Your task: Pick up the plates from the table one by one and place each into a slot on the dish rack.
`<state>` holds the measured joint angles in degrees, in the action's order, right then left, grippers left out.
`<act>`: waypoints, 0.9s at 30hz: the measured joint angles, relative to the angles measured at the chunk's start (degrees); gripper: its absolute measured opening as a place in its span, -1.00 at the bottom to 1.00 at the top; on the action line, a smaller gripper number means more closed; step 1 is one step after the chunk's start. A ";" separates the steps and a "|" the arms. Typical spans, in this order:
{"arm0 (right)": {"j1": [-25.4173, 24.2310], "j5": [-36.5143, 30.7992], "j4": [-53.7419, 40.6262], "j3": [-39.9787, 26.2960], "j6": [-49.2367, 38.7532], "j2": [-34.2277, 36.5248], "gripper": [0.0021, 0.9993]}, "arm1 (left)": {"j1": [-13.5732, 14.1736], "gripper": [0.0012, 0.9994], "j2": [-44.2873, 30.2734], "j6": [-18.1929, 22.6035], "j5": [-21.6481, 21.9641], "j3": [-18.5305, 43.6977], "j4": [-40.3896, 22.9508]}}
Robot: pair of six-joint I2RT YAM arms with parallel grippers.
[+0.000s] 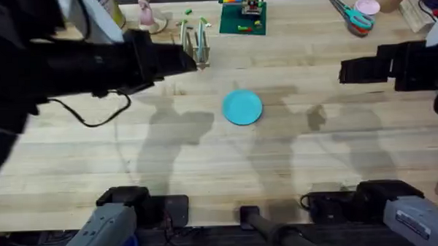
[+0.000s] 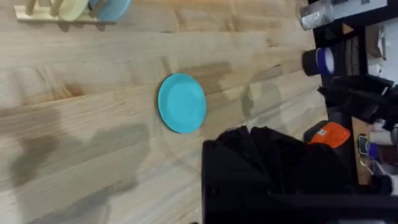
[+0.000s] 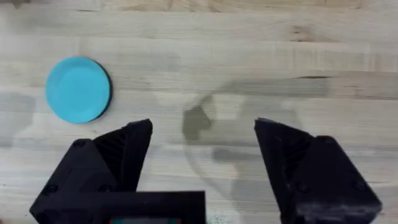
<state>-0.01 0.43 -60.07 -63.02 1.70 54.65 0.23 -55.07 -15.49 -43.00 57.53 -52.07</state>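
One turquoise plate (image 1: 242,107) lies flat near the middle of the table (image 1: 294,171); it also shows in both wrist views, plate (image 2: 181,103), plate (image 3: 78,89). The dish rack (image 1: 195,45) stands at the back, left of centre. In the left wrist view the rack (image 2: 37,12) holds a pale plate (image 2: 73,7) and a bluish plate (image 2: 111,7) upright. My left gripper (image 1: 190,63) hovers high, just beside the rack. My right gripper (image 3: 202,146) is open and holds nothing, off to the right of the turquoise plate (image 1: 346,72).
A green baseplate with bricks (image 1: 242,18) sits at the back centre. Scissors (image 1: 352,16) and a pink disc (image 1: 367,6) lie at the back right, a pink object (image 1: 148,17) at the back left. A black cable (image 1: 95,118) hangs under the left arm.
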 joint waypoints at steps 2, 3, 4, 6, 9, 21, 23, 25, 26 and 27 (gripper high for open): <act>0.00 0.01 0.00 0.00 0.04 0.00 1.00 | 0.00 -0.92 0.00 -0.29 -0.39 -3.12 2.92; 0.00 0.02 0.02 0.00 0.04 0.00 1.00 | 0.00 -0.92 0.00 -0.50 -0.51 -4.44 4.12; 0.00 0.01 0.00 0.00 0.04 0.00 0.99 | 0.08 -0.92 -0.02 -0.94 -0.62 -5.97 5.68; 0.00 0.00 0.02 0.00 0.04 0.00 0.99 | 0.74 -0.92 -0.09 -1.92 -0.81 -8.71 9.41; 0.00 0.00 0.00 0.00 0.04 0.00 0.99 | 3.25 -0.92 -0.98 -3.10 -0.88 -11.11 13.24; 0.00 0.00 0.00 0.00 0.04 0.00 1.00 | 13.41 -0.92 -15.55 -4.50 0.65 -13.19 22.09; 0.00 0.01 0.01 0.00 0.04 0.00 1.00 | 13.46 -0.92 -18.55 -4.43 0.67 -13.20 23.48; 0.00 0.02 0.00 0.00 0.04 0.00 1.00 | 13.42 -0.92 -21.28 -4.18 0.65 -13.20 24.79; 0.00 0.02 0.00 0.00 0.04 0.00 1.00 | 13.42 -0.92 -22.61 -3.87 0.65 -13.20 25.22; 0.00 0.02 0.02 0.00 0.04 0.00 1.00 | 13.41 -0.92 -23.80 -3.60 0.63 -13.20 25.52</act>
<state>-0.01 0.45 -60.05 -63.02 1.74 54.65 13.64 -78.87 -19.08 -42.37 44.34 -26.56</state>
